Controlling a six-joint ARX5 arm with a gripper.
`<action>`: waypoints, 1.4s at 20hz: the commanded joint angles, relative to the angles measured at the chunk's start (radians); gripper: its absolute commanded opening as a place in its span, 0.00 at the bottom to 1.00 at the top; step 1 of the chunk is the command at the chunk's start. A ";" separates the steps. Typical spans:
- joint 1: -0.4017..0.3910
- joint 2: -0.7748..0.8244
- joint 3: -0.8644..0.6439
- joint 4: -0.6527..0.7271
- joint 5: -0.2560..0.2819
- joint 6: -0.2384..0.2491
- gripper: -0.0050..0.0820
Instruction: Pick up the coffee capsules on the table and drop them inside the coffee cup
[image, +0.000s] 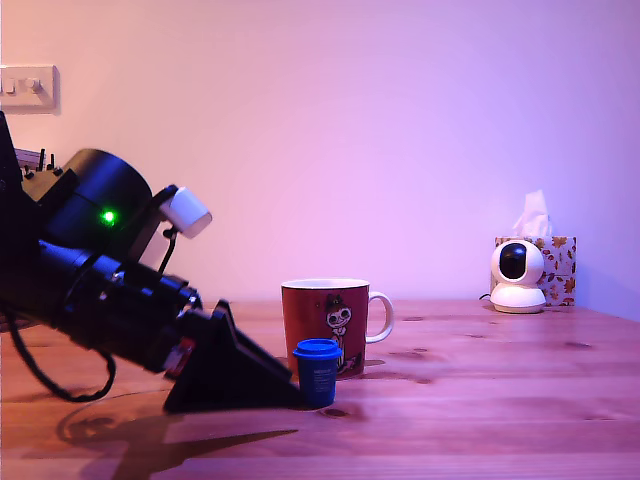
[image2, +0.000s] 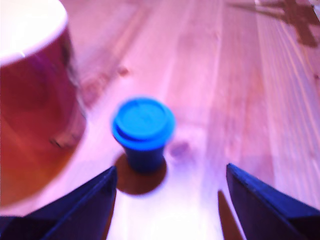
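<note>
A small dark-blue coffee capsule (image: 318, 370) (image2: 143, 131) with a lighter blue rim stands upright on the wooden table (image: 480, 400) (image2: 210, 75), just in front of the dark red coffee cup (image: 325, 315) (image2: 35, 115). The cup has a white handle and a pale cartoon figure. My gripper (image: 285, 385) (image2: 170, 200) is low over the table at the exterior view's left of the capsule, its tip right beside it. In the wrist view its two dark fingers (image2: 85, 210) are spread wide and the capsule sits just ahead of the gap, nearer one finger. Nothing is held.
A white round camera (image: 517, 277) and a patterned tissue box (image: 555, 265) stand at the back on the exterior view's right. A wall switch (image: 28, 88) is at the upper left. The arm's black body (image: 100, 270) and cable fill the left side.
</note>
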 joint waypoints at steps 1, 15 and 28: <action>-0.005 0.020 0.021 0.016 -0.009 -0.018 0.79; -0.069 0.036 0.063 0.017 -0.098 -0.006 0.79; -0.086 0.111 0.151 0.005 -0.103 -0.032 0.75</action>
